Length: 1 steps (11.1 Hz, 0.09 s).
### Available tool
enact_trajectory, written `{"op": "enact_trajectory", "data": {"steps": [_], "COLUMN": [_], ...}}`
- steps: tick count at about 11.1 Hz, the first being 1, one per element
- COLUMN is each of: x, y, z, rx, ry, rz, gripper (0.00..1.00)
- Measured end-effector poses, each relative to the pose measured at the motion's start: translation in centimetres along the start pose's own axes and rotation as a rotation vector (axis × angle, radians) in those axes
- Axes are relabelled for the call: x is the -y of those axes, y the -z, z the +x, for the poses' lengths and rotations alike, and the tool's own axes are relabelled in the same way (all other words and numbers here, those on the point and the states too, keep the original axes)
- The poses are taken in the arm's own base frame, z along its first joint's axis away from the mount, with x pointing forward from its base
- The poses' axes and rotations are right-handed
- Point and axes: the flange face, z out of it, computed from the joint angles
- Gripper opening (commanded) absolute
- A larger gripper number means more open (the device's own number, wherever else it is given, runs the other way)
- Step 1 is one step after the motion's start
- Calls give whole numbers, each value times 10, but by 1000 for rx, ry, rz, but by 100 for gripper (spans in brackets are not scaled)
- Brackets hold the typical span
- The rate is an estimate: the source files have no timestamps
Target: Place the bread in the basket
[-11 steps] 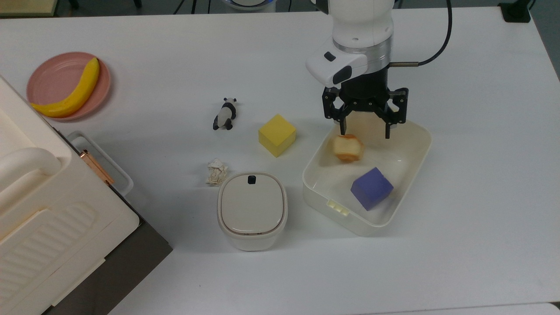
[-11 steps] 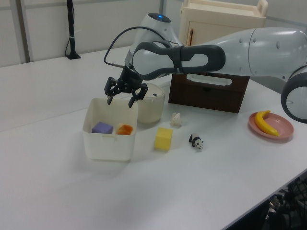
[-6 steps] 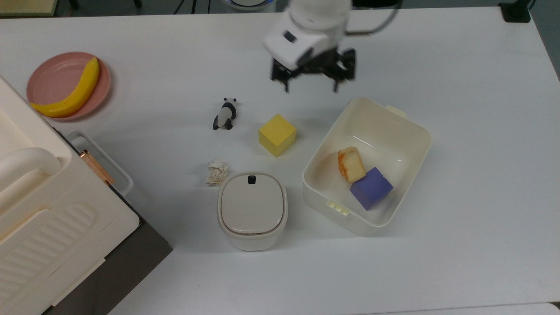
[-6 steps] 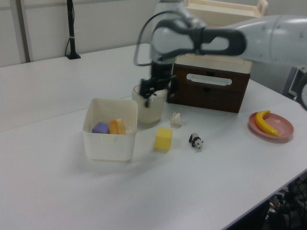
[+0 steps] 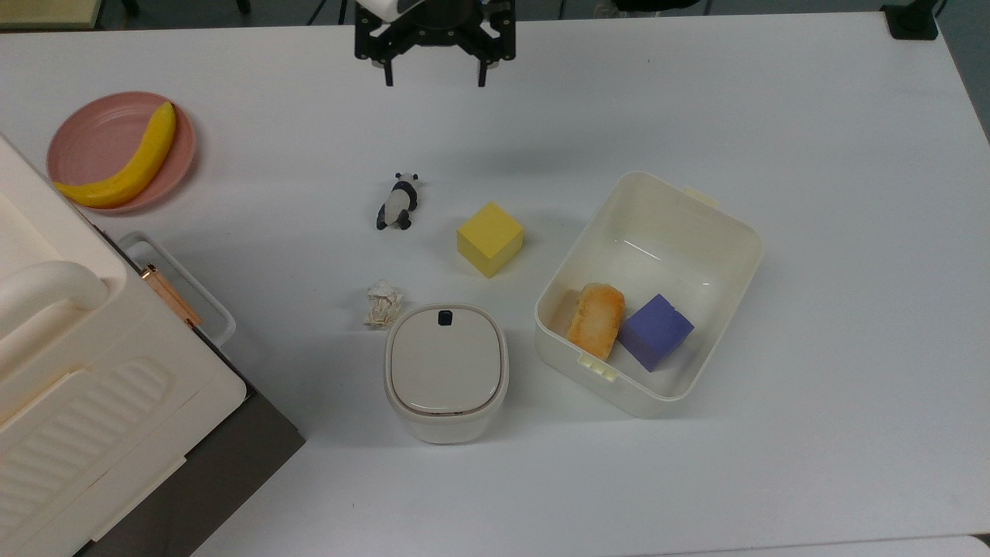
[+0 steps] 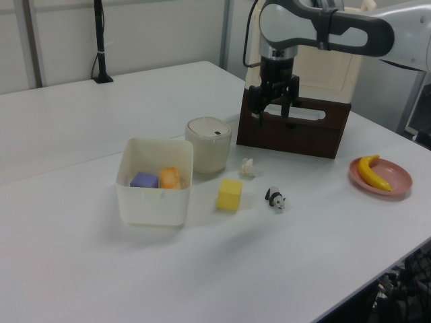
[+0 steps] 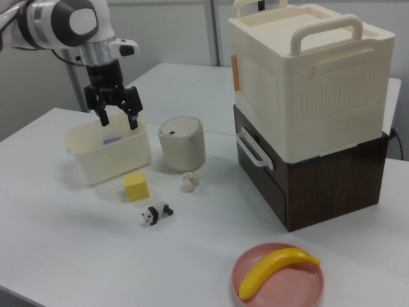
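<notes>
The bread (image 5: 595, 320), an orange-brown glazed toy loaf, lies inside the cream-white basket (image 5: 657, 247), against its near-left wall and touching a purple cube (image 5: 656, 331). From the left view the bread (image 6: 170, 178) shows just above the basket's front wall (image 6: 151, 205). My gripper (image 5: 434, 77) hangs open and empty at the top view's upper edge, far from the basket. In the left view the gripper (image 6: 273, 120) is high in front of the brown drawer unit. In the right view the gripper (image 7: 119, 123) appears above the basket (image 7: 108, 160).
On the table stand a yellow cube (image 5: 489, 238), a toy panda (image 5: 397, 203), a crumpled paper scrap (image 5: 383, 303) and a lidded white bin (image 5: 446, 370). A banana (image 5: 128, 158) rests on a pink plate (image 5: 93, 131). A cream case (image 5: 77, 371) sits at the top view's left.
The open gripper rose from above the basket and swung away toward the top view's upper left. The bread dropped, rolled and settled beside the purple cube.
</notes>
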Motion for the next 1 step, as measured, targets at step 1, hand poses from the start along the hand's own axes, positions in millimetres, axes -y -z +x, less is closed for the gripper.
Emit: {"op": "enact_trajectory", "data": {"steps": [1], "x": [-8], "y": [-1], "z": [1], "rx": [-2], "ry": [-14], "rz": [0], "gripper": [100]}}
